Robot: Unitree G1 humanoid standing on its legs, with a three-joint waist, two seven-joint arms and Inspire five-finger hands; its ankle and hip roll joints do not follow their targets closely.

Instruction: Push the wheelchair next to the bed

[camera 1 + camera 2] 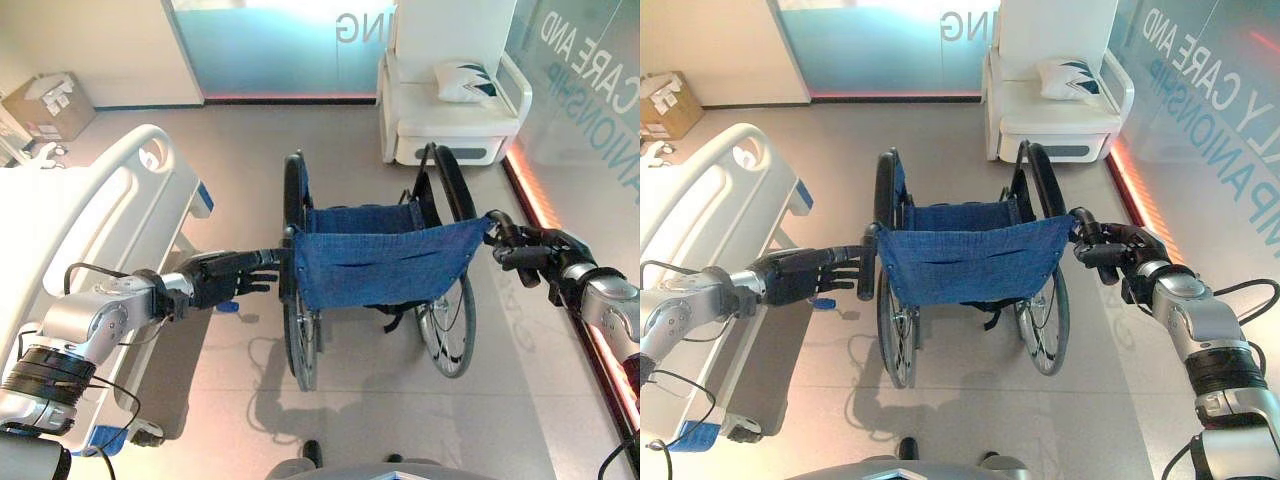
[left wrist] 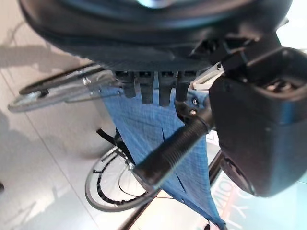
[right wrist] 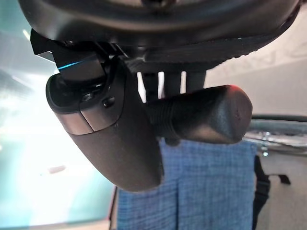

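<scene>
- Blue fabric forms the backrest of the wheelchair (image 1: 380, 262), which stands on the grey floor (image 1: 400, 420) with its back turned to the robot and its two large wheels on either side of the seat.
- The left robot hand (image 1: 225, 278) reaches to the wheelchair's left push handle (image 2: 175, 146); in the left wrist view the ribbed black grip lies between the thumb and the row of fingers, which are held out straight.
- The right robot hand (image 1: 1120, 250) is at the right push handle (image 3: 201, 115); in the right wrist view the fingers wrap over the top of the dark grip and the thumb closes beside it, so this hand grips the handle.
- The wheelchair thus sits directly ahead of and between the two hands, each on one end of the backrest's upper edge.
- The bed (image 1: 70, 215), white with a moulded side rail, runs along the left of the wheelchair; the left wheel is near the bed's side but apart from it, with bare floor between them.
- A white armchair (image 1: 450, 110) with a patterned cushion (image 1: 465, 80) stands beyond the wheelchair, by a frosted glass wall (image 1: 270, 45).
- A cardboard box (image 1: 48, 103) sits on the floor at the far left, past the head of the bed.
</scene>
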